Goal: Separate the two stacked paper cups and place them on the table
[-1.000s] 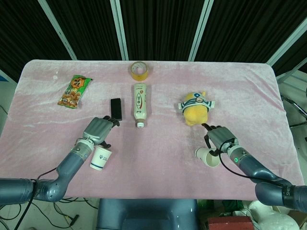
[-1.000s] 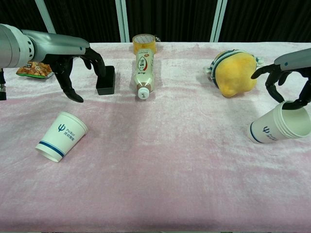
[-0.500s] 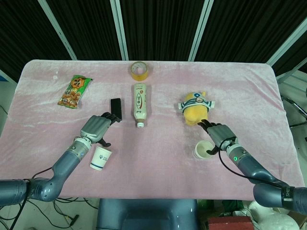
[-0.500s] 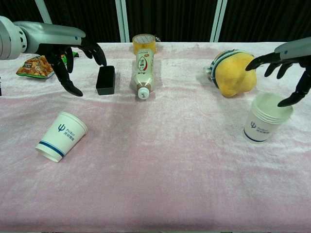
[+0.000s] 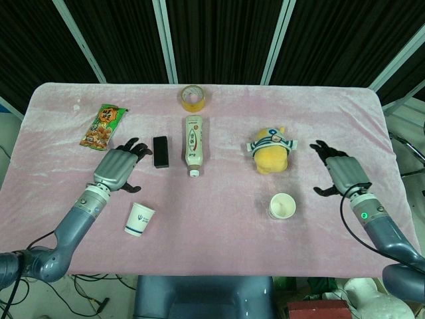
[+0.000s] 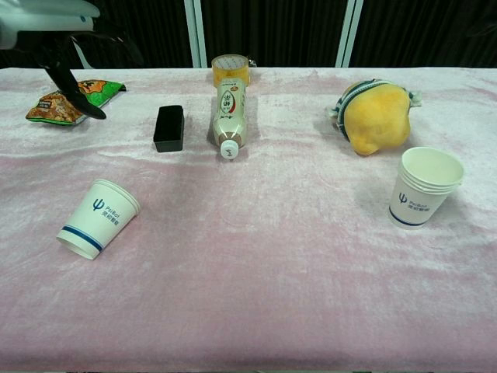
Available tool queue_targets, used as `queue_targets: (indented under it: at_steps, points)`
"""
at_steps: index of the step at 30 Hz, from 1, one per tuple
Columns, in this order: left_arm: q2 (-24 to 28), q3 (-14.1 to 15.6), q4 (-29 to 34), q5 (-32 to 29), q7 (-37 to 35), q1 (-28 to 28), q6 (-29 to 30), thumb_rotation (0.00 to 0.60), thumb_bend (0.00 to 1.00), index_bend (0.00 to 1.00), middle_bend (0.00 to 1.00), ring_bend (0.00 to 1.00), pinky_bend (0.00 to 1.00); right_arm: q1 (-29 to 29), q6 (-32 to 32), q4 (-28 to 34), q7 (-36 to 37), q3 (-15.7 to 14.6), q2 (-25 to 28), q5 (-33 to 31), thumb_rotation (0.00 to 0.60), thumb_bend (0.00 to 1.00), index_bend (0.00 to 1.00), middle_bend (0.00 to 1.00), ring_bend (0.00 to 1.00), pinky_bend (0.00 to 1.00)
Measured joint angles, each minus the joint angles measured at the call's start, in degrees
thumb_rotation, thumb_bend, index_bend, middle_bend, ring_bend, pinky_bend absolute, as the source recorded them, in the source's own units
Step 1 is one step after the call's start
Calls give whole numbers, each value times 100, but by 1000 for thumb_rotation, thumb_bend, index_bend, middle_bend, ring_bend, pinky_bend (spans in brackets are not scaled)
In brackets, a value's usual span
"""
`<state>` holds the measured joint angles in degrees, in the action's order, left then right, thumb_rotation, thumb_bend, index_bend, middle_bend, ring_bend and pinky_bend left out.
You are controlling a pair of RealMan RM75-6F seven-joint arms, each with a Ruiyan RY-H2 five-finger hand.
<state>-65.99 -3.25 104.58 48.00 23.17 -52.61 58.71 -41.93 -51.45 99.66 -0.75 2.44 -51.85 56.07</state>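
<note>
Cups [image 6: 425,189] [image 6: 99,218] apart on bench [image 6: 264,256]: light, thin-walled, easily crushed; best pinched at rim. Robot hands [image 5: 117,167] [image 5: 340,174] spread, empty.

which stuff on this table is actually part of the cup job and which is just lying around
Part of the job:
white paper cup standing upright
white paper cup with blue logo, tipped over

Just lying about:
yellow plush toy
white sauce bottle lying on its side
black rectangular box
yellow roll of tape
green snack packet

Head view: high, looking down. Chest view: low, nearer. Shared: table [image 5: 219,106].
</note>
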Motion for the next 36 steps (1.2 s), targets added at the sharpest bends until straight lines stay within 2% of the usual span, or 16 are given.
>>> queue_targets:
  at_steps: [6, 11, 15, 20, 28, 32, 36]
  points:
    - [284, 116, 106, 647, -429, 544, 423, 600, 101, 116, 72, 0, 172, 991, -1324, -663, 648, -91, -118, 741, 600, 134, 0, 0, 120, 177]
    - [429, 405, 66, 1341, -701, 1229, 1088, 600, 101, 108, 70, 0, 148, 1930, -2316, -1225, 1130, -327, -390, 1400, 600, 134, 0, 0, 120, 177]
    - [453, 608, -43, 1851, -958, 1798, 1749, 600, 100, 108, 70, 0, 124, 2463, -2885, -1372, 1238, -530, -657, 1814, 600, 135, 0, 0, 120, 177]
    - [413, 899, -441, 2503, -1588, 2641, 2575, 600, 100, 107, 70, 0, 124, 2871, -3300, -1391, 923, -709, -948, 2114, 600, 135, 0, 0, 121, 177]
    - [292, 1334, -1233, 2823, -2635, 3650, 2933, 600, 100, 103, 67, 0, 107, 3245, -3714, -1117, 101, -815, -1171, 2410, 600, 135, 0, 0, 121, 177]
    - [216, 1327, -1503, 2885, -2808, 3852, 2988, 600, 100, 101, 67, 0, 100, 3432, -4021, -885, -260, -789, -1194, 2625, 600, 135, 0, 0, 121, 177]
    - [189, 1242, -1601, 3196, -2948, 3951, 3257, 600, 100, 101, 67, 0, 100, 3559, -4139, -754, -422, -717, -1211, 2680, 600, 135, 0, 0, 121, 177]
